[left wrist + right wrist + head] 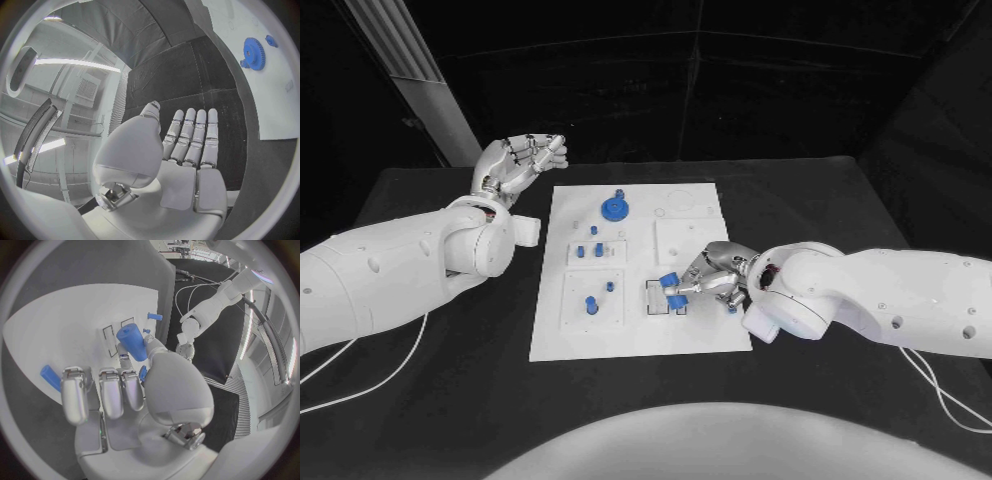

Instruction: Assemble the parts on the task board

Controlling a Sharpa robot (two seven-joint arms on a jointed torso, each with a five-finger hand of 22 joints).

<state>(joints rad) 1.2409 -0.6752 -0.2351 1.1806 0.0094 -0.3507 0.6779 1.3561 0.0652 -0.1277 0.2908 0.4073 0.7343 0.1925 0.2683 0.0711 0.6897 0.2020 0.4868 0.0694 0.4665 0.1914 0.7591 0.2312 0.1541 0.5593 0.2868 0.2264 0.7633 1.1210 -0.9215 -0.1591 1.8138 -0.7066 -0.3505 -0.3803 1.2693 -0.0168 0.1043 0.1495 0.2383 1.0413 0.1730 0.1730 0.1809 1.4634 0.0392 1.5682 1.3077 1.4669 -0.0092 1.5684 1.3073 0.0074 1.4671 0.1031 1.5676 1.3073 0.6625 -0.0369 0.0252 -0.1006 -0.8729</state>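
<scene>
The white task board [632, 330] lies mid-table. My right hand [707, 272] hovers low over its right-middle, fingers curled, and pinches a blue cylinder [131, 340] between thumb and a finger above a framed slot [666, 300]. Another blue piece [50, 377] lies by its outer finger. A blue gear [616, 208] stands near the board's far edge, also in the left wrist view as the blue gear [253, 50]. Small blue pegs [594, 248] and a blue part [591, 305] sit in the board's left column. My left hand [519, 165] is raised off the board's far-left corner, fingers straight, empty.
The black table [444, 380] surrounds the board. A white cable [372, 385] trails from my left arm over the near-left table, another cable [942, 395] from my right arm at the near right. A pale post [408, 70] rises behind the far-left corner.
</scene>
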